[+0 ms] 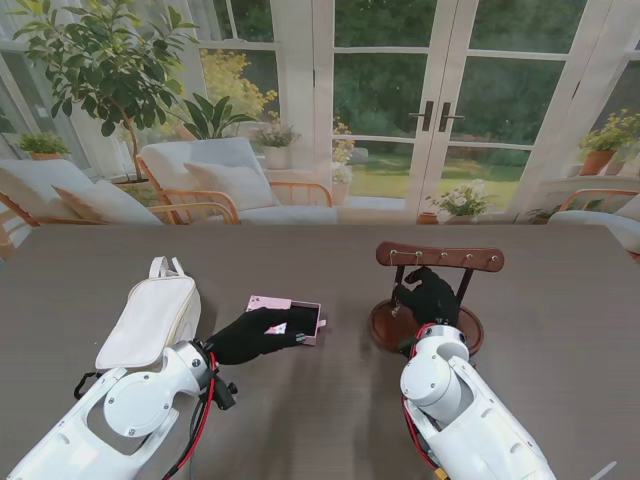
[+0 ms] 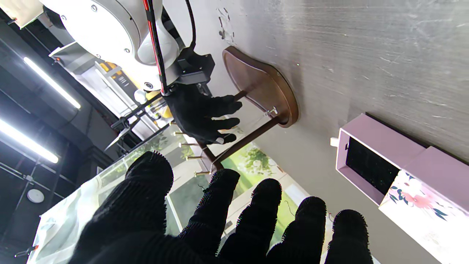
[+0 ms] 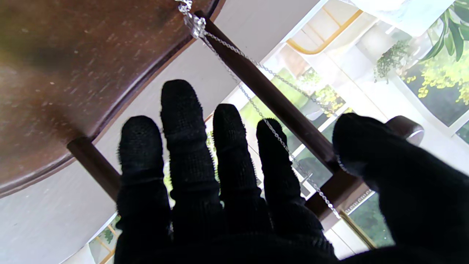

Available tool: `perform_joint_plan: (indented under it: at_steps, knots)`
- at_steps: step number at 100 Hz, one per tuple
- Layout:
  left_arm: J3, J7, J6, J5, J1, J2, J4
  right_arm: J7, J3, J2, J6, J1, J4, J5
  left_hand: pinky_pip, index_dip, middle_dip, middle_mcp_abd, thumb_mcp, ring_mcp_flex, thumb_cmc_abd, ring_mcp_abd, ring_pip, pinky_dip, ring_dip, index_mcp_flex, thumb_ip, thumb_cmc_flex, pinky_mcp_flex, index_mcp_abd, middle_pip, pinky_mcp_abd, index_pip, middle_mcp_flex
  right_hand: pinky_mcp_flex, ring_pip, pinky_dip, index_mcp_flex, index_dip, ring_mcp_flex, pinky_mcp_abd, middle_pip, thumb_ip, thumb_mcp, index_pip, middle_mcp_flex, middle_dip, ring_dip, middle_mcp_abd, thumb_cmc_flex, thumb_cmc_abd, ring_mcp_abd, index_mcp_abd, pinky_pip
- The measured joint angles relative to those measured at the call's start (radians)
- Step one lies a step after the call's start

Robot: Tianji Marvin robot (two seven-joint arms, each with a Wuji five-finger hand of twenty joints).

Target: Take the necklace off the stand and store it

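A thin silver necklace hangs on the dark wooden stand [image 1: 440,257], its pendant [image 3: 193,22] resting near the edge of the round base [image 3: 55,73]. My right hand [image 1: 430,295] reaches between the stand's posts with its fingers spread. The chain runs down past the index finger [image 3: 278,161] toward the thumb, and I cannot tell if they touch it. A pink box [image 1: 300,310] lies left of the stand with its drawer [image 2: 370,161] pulled out and dark inside. My left hand [image 1: 255,338] hovers open at the near side of the box, holding nothing.
A white handbag [image 1: 150,322] lies on the table left of my left arm. The grey-brown table top [image 1: 330,420] stretches wide around both arms. Chairs and plants stand beyond its far edge.
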Motion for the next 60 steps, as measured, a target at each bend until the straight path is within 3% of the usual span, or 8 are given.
perform_joint_plan:
  at_steps: [3, 18, 27, 41, 60]
  knots:
    - [0.0, -0.001, 0.0, 0.0, 0.0, 0.0, 0.0, -0.006, -0.001, -0.003, 0.0, 0.003, 0.004, 0.007, 0.0, 0.0, 0.0, 0.0, -0.002, 0.0, 0.0, 0.0, 0.0, 0.0, 0.0, 0.0, 0.0, 0.0, 0.0, 0.0, 0.0, 0.0, 0.0, 0.0, 0.0, 0.009, 0.0, 0.013, 0.006, 0.013, 0.0, 0.0, 0.0, 0.001, 0.02, 0.001, 0.0, 0.001, 0.0, 0.02, 0.0, 0.0, -0.002, 0.008]
    - [0.001, -0.007, 0.007, -0.004, -0.001, 0.001, 0.0, -0.022, -0.001, -0.013, 0.001, 0.012, 0.016, 0.016, 0.0, 0.0, 0.0, 0.0, -0.006, 0.0, 0.001, 0.0, 0.0, 0.0, 0.0, 0.0, 0.0, 0.0, 0.0, 0.0, 0.0, 0.0, 0.0, 0.0, 0.0, 0.033, -0.018, 0.051, -0.076, 0.041, 0.0, 0.011, -0.153, -0.002, 0.18, 0.038, 0.0, 0.007, -0.001, 0.114, -0.006, -0.005, -0.003, 0.039]
    - [0.005, -0.014, 0.013, -0.009, -0.004, 0.003, 0.0, -0.027, 0.009, -0.017, 0.016, 0.004, 0.003, 0.02, 0.0, 0.0, 0.0, 0.0, -0.007, 0.0, 0.001, 0.0, 0.0, 0.0, 0.0, 0.0, 0.0, 0.0, 0.0, 0.0, 0.0, 0.0, 0.0, 0.0, 0.0, 0.055, -0.018, 0.074, -0.092, 0.063, 0.0, 0.015, -0.201, 0.0, 0.28, 0.075, 0.0, 0.017, -0.01, 0.192, -0.018, -0.011, -0.019, 0.055]
    - [0.009, -0.023, 0.018, -0.013, -0.008, 0.003, 0.001, -0.05, 0.019, -0.019, 0.029, -0.015, -0.028, 0.026, 0.0, 0.0, 0.0, 0.0, -0.015, 0.0, 0.001, 0.0, 0.0, 0.0, 0.0, 0.0, 0.0, 0.0, 0.0, 0.0, 0.0, 0.0, 0.0, 0.0, 0.0, 0.106, -0.018, 0.097, -0.076, 0.125, 0.0, 0.049, -0.219, 0.0, 0.378, 0.135, 0.015, 0.031, -0.018, 0.269, -0.017, -0.025, -0.04, 0.087]
    - [0.011, -0.026, 0.019, -0.014, -0.01, 0.004, 0.003, -0.075, 0.027, -0.032, 0.034, -0.017, -0.032, 0.056, 0.0, 0.0, 0.0, 0.0, -0.016, 0.0, 0.001, 0.0, 0.0, 0.0, 0.0, 0.0, 0.0, 0.0, 0.0, 0.0, 0.0, 0.0, 0.0, 0.0, 0.0, 0.147, -0.018, 0.105, -0.019, 0.167, 0.0, 0.064, -0.22, -0.002, 0.437, 0.175, 0.038, 0.042, -0.019, 0.307, -0.016, -0.029, -0.038, 0.101]
